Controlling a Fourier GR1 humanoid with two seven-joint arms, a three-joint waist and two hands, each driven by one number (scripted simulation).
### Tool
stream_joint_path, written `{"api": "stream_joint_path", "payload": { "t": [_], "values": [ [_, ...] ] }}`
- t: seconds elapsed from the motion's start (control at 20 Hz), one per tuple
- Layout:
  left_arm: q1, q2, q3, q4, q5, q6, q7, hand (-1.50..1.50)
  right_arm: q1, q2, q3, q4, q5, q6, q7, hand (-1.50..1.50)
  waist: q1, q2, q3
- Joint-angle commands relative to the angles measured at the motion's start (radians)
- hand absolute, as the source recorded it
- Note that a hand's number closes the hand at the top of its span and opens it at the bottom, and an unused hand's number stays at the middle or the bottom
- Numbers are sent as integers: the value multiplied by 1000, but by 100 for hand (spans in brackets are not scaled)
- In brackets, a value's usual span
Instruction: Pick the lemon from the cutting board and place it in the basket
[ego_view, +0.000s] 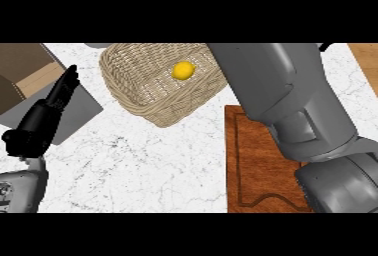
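I see my left black hand (46, 112) resting w/ fingers straight, released, at table's left edge. Yellow round lemon (183, 70) sits inside woven wicker basket (140, 95) near far edge. Brown wooden cutting board (255, 165) at right; right hand hidden, can't tell.

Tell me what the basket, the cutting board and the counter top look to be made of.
Basket: woven wicker or cane, pale tan and matte, judging by its interlaced strands and braided rim.
Cutting board: reddish-brown wood, going by faint grain and a groove cut along its edge.
Counter top: probably marble or similar stone, white with thin grey veins.
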Motion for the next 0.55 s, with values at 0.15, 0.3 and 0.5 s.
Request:
{"api": "stream_joint_path", "payload": {
  "t": [0.15, 0.3, 0.5],
  "values": [
    [10, -12, 5, 10, -13, 23, -10, 0, 48, -54, -24, -95, 105, -342, 125, -150, -31, -7, 0],
    [6, -24, 8, 11, -15, 39, 21, 0, 98, -83, -37, -166, 136, -373, 145, -150, -59, -18, 2],
    [41, -16, 29, 26, -6, 35, -17, 0, 217, -81, -35, -297, 190, -393, 161, -150, -85, -28, 2]
  ]
}}
